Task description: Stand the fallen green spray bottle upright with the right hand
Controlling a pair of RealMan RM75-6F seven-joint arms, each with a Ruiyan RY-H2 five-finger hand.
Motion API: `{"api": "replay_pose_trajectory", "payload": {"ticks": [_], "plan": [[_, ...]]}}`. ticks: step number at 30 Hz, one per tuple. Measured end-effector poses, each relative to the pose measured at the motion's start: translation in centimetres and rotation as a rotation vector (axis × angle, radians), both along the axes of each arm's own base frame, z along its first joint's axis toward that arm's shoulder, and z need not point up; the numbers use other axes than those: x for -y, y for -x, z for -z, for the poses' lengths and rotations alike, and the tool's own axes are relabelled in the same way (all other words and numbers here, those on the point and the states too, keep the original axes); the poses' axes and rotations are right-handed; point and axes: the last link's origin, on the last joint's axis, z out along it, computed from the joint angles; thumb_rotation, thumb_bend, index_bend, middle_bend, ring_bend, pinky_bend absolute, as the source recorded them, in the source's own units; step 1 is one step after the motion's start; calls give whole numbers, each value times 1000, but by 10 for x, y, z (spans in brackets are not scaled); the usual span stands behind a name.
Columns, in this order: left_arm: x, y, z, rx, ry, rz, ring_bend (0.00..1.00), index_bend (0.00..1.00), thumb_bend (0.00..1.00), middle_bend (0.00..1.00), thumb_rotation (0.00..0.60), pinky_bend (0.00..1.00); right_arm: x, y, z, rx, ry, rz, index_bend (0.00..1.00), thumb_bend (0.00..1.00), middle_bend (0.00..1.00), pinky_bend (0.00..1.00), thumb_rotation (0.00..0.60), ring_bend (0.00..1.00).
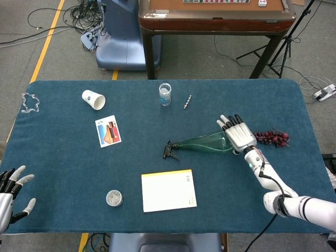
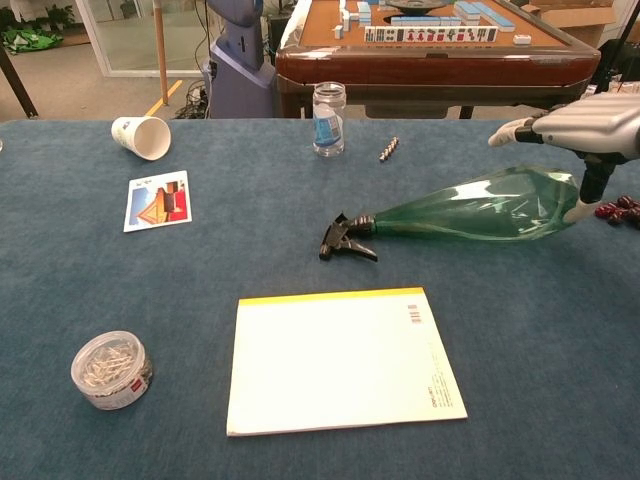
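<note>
Clearly the green spray bottle (image 2: pixel 470 207) is not upright yet: it lies on its side on the blue table (image 1: pixel 63 173), black trigger head (image 2: pixel 340 238) pointing toward the robot's left and just beyond the yellow-edged notepad (image 2: pixel 340 360), its fat base at the right hand (image 1: pixel 239 135). That hand sits over the base end, fingers extended above the bottle and the thumb dropping down behind the base, so it is open and does not hold the bottle; whether the thumb touches it I cannot tell. The risk, as I judge it, is that a smooth, tapering body tipped up from a shallow hold slides out or rolls, or pivots and sweeps the trigger head across the notepad. The bunch of dark grapes (image 1: pixel 270 138) lies just beside the hand and could be knocked. The left hand (image 1: pixel 9 189) hovers at the near left table edge, fingers spread, holding nothing.
</note>
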Motion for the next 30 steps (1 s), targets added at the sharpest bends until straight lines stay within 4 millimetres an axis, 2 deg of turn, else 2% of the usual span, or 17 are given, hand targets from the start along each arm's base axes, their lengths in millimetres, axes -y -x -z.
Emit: {"api": "replay_pose_trajectory", "payload": {"ticks": [6,10,16,21,25,30], "plan": [[1,2,-3,-4,-11,-9,29,240,334,73,600,19,25,-11,17,-6,84,-7,0,7,0,21,600,0],[3,5,-5,-1,-17,-16,29,240,335,73,600,19,27,-18,20,3,80,-17,0,18,0,21,600,0],[4,7,-7,1,-17,-19,29,240,335,73,600,19,6,-38,11,69,-18,-53,0,25,27,21,600,0],[3,4,-5,6,-12,-4,29,240,335,73,600,19,-24,-62,8,105,-127,-124,0,33,59,21,600,0],[5,2,-5,12,-13,5,29,240,335,73,600,19,-35,-78,18,92,-171,-178,16,36,105,21,600,0],[9,3,-10,23,-33,5,29,240,335,73,600,19,-33,-98,46,47,-189,-233,75,78,145,21,600,4]]}}
